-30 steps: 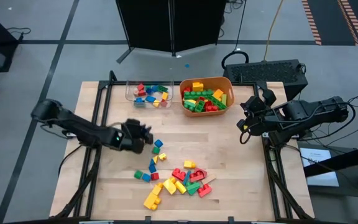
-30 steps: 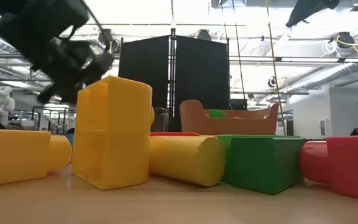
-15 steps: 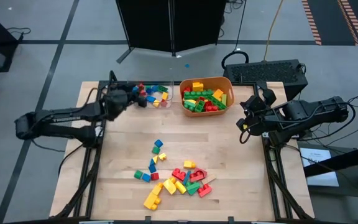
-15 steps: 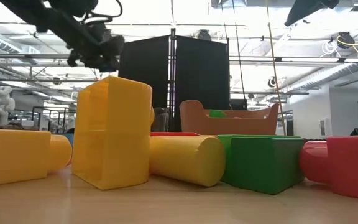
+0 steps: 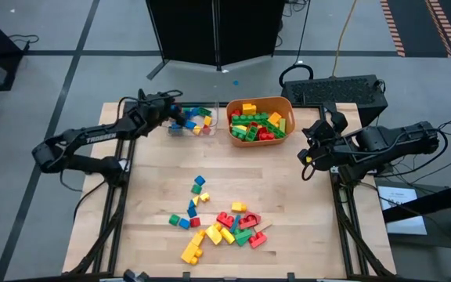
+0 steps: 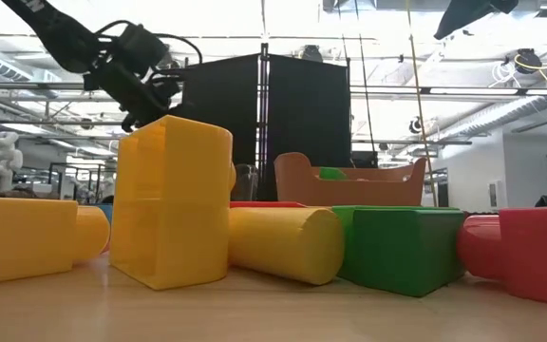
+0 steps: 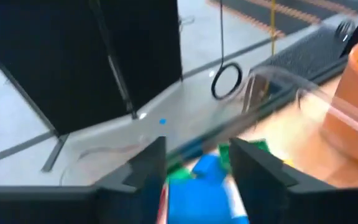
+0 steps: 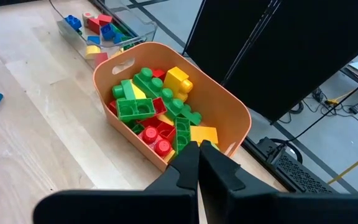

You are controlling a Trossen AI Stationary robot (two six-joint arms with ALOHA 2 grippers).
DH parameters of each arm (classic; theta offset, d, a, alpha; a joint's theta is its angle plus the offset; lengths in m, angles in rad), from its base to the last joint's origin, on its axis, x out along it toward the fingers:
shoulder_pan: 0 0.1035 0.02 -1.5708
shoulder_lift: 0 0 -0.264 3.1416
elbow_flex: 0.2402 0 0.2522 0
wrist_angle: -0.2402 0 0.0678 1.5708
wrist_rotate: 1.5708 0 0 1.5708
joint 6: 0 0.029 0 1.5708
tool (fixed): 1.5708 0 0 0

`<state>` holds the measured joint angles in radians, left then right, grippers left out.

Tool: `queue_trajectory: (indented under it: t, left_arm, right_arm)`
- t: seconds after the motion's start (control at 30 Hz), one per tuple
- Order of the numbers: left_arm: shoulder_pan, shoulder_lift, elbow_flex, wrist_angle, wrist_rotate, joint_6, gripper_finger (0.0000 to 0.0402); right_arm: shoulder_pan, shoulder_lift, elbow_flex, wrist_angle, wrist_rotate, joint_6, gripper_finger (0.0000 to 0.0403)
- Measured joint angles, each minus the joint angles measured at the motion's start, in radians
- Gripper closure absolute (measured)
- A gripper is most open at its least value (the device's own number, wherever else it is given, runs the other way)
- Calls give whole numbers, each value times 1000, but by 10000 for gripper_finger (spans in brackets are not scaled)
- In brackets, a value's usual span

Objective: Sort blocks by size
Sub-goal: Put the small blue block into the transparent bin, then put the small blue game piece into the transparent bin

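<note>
Many blocks point(image 5: 218, 223) in red, yellow, green and blue lie loose on the near middle of the table. My left gripper point(image 5: 176, 117) hangs over the left part of the clear tray point(image 5: 198, 119) at the far edge, opening around a small blue block point(image 7: 201, 183); it also shows in the low view point(image 6: 145, 90). The tray holds several small blocks. The orange tub point(image 5: 261, 119) beside it holds larger green, red and yellow blocks. My right gripper point(image 5: 313, 153) waits shut and empty at the table's right edge; its shut fingers show in the right wrist view point(image 8: 199, 155). My left gripper is letting go of the blue block point(image 7: 197, 177) between its two fingers point(image 7: 148, 168); the gap between them is widening. The fingers slant down from the table's left. The block is being let go, above the tray. Which faces the fingers were on does not show.
The tray and the tub point(image 8: 173, 118) stand side by side at the far edge. A few single blue and green blocks point(image 5: 196, 186) lie left of the main pile. In the low view large yellow, green and red blocks point(image 6: 174, 204) stand close to the camera.
My left gripper has risen from the table's left middle and swung toward the far edge, first to the tray's left end, then a little right over the tray. The right arm has kept still.
</note>
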<state>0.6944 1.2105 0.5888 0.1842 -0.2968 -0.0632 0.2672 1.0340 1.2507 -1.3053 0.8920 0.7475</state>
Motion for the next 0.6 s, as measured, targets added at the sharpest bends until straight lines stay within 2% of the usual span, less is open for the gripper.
queue_trajectory:
  t: [0.13,0.23,0.3,0.37,0.47,0.53,0.6]
  left_arm:
    - [2,10,0,103,52,20,155]
    - [-4,-10,10,132,108,47,122]
    - [-14,-33,43,94,202,16,113]
    - [-42,-64,94,22,348,17,110]
    - [-128,-100,168,-92,513,46,109]
    - [-204,-109,199,-157,565,74,108]
    - [-279,-111,206,-207,572,78,108]
  right_arm:
    - [0,0,0,1,0,5,399]
    - [0,0,0,0,-1,18,399]
    - [0,0,0,0,-2,22,399]
    - [0,0,0,0,-4,28,399]
    - [0,0,0,0,-4,34,399]
    - [0,0,0,0,-4,29,399]
    - [0,0,0,-3,-3,29,399]
